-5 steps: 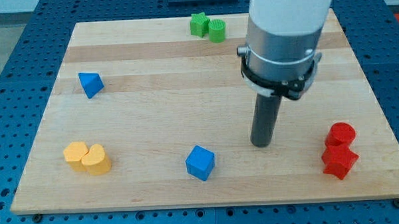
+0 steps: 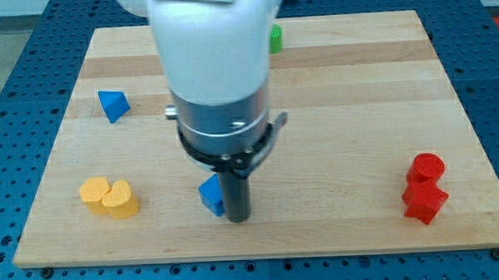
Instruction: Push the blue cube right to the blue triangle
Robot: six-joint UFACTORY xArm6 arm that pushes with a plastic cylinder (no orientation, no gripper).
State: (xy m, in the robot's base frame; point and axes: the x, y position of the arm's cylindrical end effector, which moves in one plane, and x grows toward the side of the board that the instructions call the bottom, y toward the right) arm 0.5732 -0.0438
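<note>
The blue cube [image 2: 211, 196] sits near the view's bottom, left of centre, half hidden behind my rod. My tip [image 2: 238, 217] rests on the board right against the cube's right side. The blue triangle [image 2: 113, 104] lies at the view's upper left, well apart from the cube and up-left of it. The arm's wide white and grey body covers the middle of the board above the tip.
A yellow pair of blocks [image 2: 109, 197] lies at the lower left, touching each other. A red cylinder [image 2: 427, 166] and a red star-like block [image 2: 424, 201] sit at the lower right. A green block [image 2: 274, 38] peeks out at the top beside the arm.
My tip moved left and down across the board to the blue cube's right side. The cube has shifted left. The arm now hides the green star.
</note>
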